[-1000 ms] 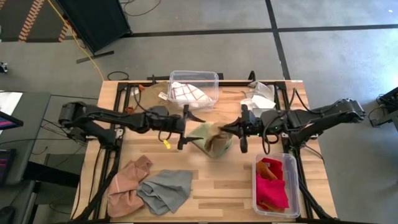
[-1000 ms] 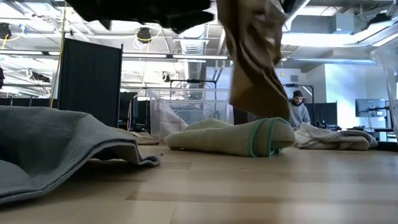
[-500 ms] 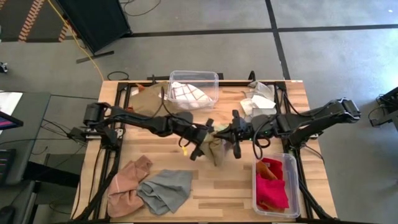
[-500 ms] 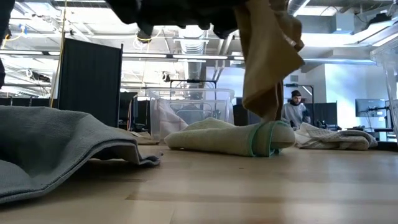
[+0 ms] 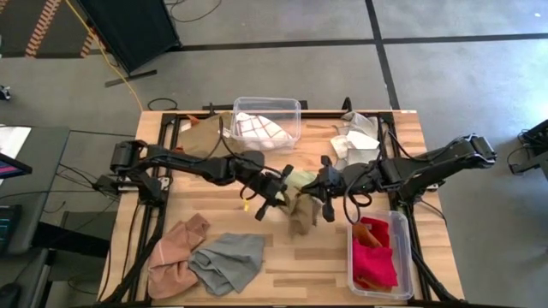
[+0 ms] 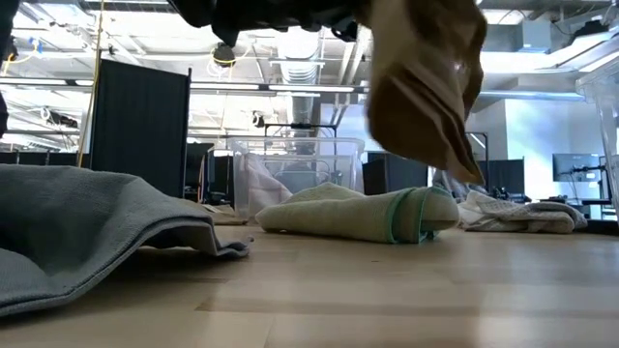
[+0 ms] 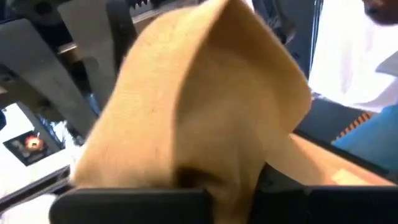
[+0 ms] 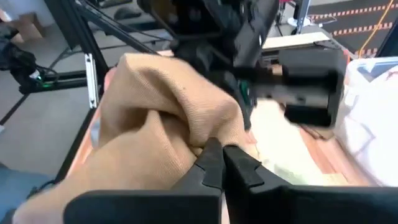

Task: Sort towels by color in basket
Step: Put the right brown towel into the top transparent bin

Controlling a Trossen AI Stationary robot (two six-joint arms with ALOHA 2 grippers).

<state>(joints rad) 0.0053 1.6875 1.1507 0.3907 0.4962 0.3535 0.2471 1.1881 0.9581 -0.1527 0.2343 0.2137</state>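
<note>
Tan towel (image 5: pixel 300 211) hangs mid-air over the surface (image 5: pixel 282 257), above the light green towel (image 6: pixel 353 214). Right gripper (image 8: pixel 221 163) is pinched closed on it. Left gripper (image 5: pixel 272 195) is also clamped on the same towel.

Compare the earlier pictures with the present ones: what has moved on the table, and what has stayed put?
Both pincers, the left pincer and the right pincer, have come together over mid-table. They now hold the tan towel between them, still hanging above the light green towel. The grey towel, the red towels in their bin and the checked towel have not moved.
</note>
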